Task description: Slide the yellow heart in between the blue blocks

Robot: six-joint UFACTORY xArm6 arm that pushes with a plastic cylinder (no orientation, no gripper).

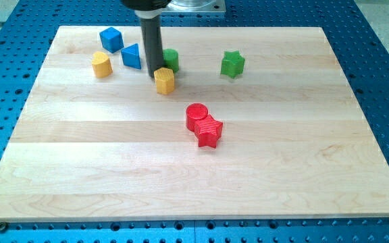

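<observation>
The yellow heart [101,65] sits near the view's top left, just left of and below the blue triangle [132,56]. The blue cube [111,38] lies above it, close to the board's top edge. The two blue blocks are close together with a narrow gap between them. My tip [157,70] is right of the blue triangle, touching or almost touching the top-left of a yellow hexagon [165,79]. The tip is well to the right of the yellow heart, with the blue triangle between them.
A green round block [172,59] stands just right of the rod, partly hidden by it. A green star [233,64] is farther right. A red cylinder [196,115] and a red star [209,131] touch each other near the middle of the wooden board [80,169].
</observation>
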